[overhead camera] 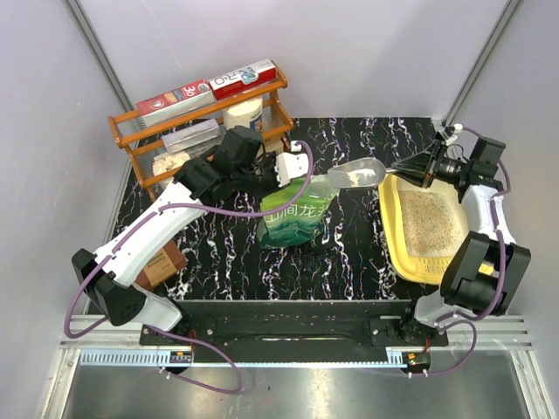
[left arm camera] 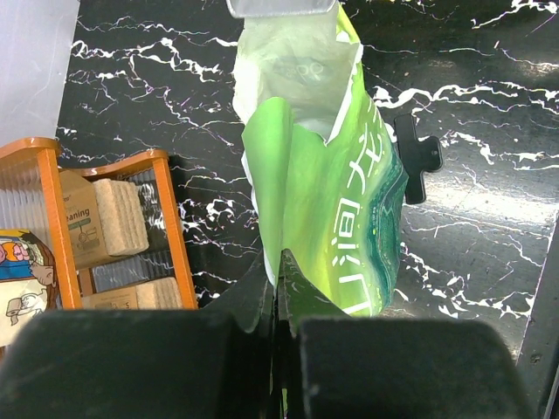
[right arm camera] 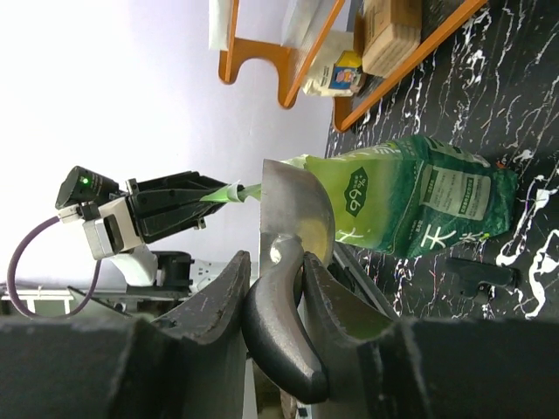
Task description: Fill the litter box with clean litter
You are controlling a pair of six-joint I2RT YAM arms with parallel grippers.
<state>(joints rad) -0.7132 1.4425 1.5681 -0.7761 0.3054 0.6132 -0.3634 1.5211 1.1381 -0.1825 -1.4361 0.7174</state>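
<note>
Black fingers of the right gripper (overhead camera: 425,168) clench the dark handle of a grey metal scoop (overhead camera: 358,175), its bowl, with pale granules in it, held between pouch mouth and tray. The left gripper (overhead camera: 281,166) pinches the torn top edge of a green plastic pouch with white characters (overhead camera: 293,214), which stands on the black marbled table (overhead camera: 218,253). Beige clean litter (overhead camera: 428,218) lies in the shallow yellow plastic litter box (overhead camera: 390,231) at the table's right edge.
</note>
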